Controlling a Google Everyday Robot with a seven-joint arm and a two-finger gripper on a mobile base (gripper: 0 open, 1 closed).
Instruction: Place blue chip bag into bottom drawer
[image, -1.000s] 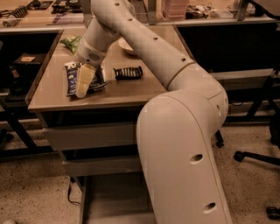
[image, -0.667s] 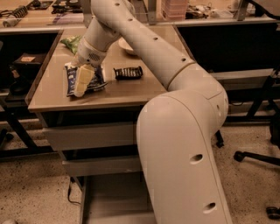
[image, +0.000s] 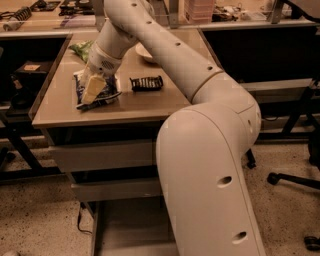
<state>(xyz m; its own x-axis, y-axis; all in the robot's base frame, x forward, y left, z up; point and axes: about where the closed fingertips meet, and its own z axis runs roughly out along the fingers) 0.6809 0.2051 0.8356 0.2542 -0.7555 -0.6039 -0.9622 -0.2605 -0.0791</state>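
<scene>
The blue chip bag (image: 102, 94) lies flat on the wooden tabletop (image: 135, 107), left of centre. My gripper (image: 93, 90) is down on the bag, pressing onto its middle from above and hiding part of it. The bottom drawer (image: 125, 225) stands pulled out near the floor under the table, its grey floor showing. My arm's big white link hides the drawer's right part.
A green chip bag (image: 82, 48) lies behind the blue one. A small black ribbed bar (image: 147, 83) lies to its right, and a white bowl (image: 142, 51) sits further back. Two upper grey drawers (image: 102, 156) are closed. A chair base (image: 295, 180) stands on the floor at right.
</scene>
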